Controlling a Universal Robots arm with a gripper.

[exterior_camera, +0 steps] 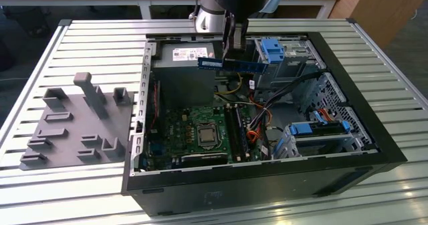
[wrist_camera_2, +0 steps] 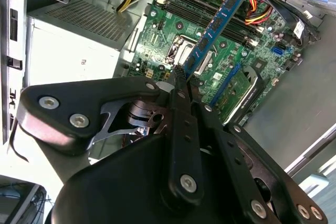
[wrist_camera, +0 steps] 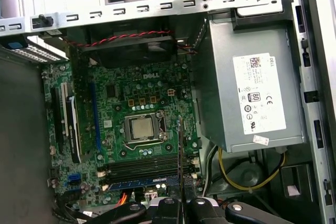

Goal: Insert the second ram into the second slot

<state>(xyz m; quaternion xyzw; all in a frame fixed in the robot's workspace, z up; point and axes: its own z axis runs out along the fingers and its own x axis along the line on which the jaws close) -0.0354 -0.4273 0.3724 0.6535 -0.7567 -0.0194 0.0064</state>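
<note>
My gripper [exterior_camera: 233,59] is shut on the second ram [exterior_camera: 231,64], a long blue stick with a white label near one end. It hangs level above the open computer case, beside the power supply and over the memory-slot side of the motherboard [exterior_camera: 194,135]. In the second wrist view the fingers [wrist_camera_2: 181,85] pinch the ram near its middle, and one end points towards the memory slots [wrist_camera_2: 202,6]. In the first wrist view the ram [wrist_camera: 180,150] shows edge-on over the dark slots [wrist_camera: 139,164]. Beside them, another blue stick [wrist_camera: 139,182] sits in a slot.
The case [exterior_camera: 374,150] lies open on a slatted metal table. Inside are a grey power supply [wrist_camera: 252,98], a CPU socket [wrist_camera: 143,128], loose cables [exterior_camera: 257,120] and blue drive-bay clips [exterior_camera: 271,49]. A grey fixture plate [exterior_camera: 73,125] lies at the exterior view's left.
</note>
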